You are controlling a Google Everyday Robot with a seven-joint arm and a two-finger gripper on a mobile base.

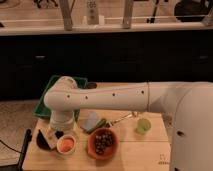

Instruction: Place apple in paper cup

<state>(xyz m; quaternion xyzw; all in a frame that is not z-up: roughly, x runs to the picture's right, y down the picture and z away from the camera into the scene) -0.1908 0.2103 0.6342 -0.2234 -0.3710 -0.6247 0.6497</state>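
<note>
The paper cup (pixel 66 144) is a short white cup near the table's front left. Its mouth is filled with orange-red, which is the apple (pixel 66 144) lying inside it. My gripper (pixel 56 133) hangs from the white arm (pixel 100 97) above and behind the cup, well over its rim. The arm's wrist hides most of the gripper.
An orange bowl (pixel 102 144) of dark berries stands right of the cup. A light green cup (pixel 143 126) is further right. A green tray (pixel 46 102) sits at the back left. A dark object (pixel 43 140) lies left of the cup. The wooden table (pixel 140 155) shows at the front right.
</note>
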